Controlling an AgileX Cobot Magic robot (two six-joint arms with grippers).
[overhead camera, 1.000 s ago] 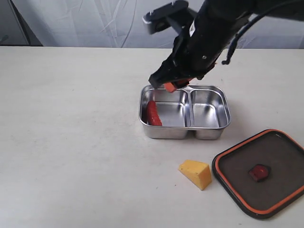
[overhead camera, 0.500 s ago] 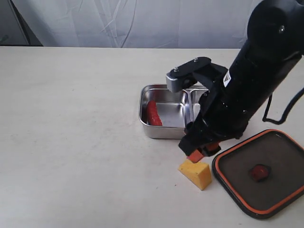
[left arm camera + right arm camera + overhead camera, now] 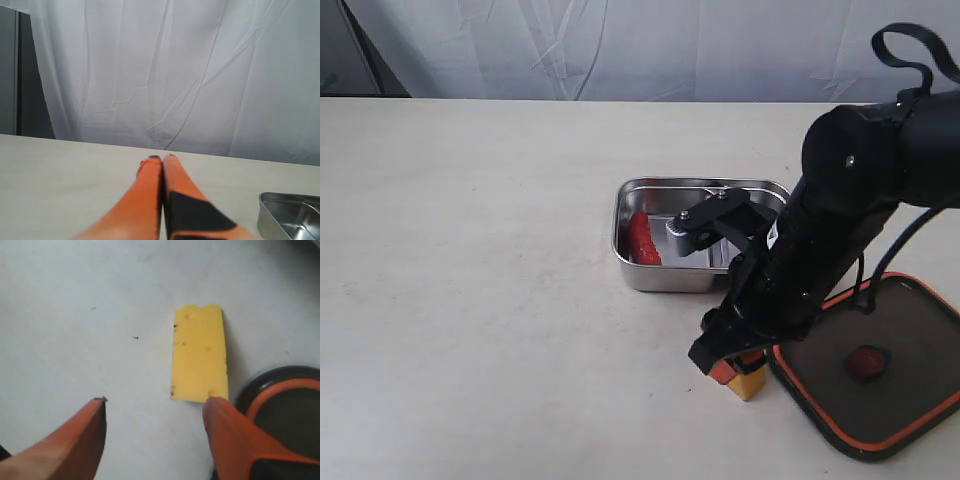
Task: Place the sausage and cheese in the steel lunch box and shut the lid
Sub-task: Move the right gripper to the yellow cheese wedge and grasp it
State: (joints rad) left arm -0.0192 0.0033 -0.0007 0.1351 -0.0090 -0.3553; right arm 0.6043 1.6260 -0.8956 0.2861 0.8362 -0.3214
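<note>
Right fingers [image 3: 227, 435] stood spread wide, low over tabletop [image 3: 470, 250], one tip at edge of cheese [image 3: 199, 360]; nothing gripped. Cheese lay flat on tabletop, just beside lid [image 3: 910, 330]. Sausage [image 3: 642, 240] lay in steel lunch box [image 3: 665, 278], exterior view's left compartment. Left fingers [image 3: 147, 200] pressed together, empty.

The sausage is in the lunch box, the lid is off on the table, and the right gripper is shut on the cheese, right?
No. The right gripper is open, not shut on the cheese; the right wrist view shows its fingers spread and the cheese lying free. The sausage is in the lunch box and the lid lies on the table.
</note>
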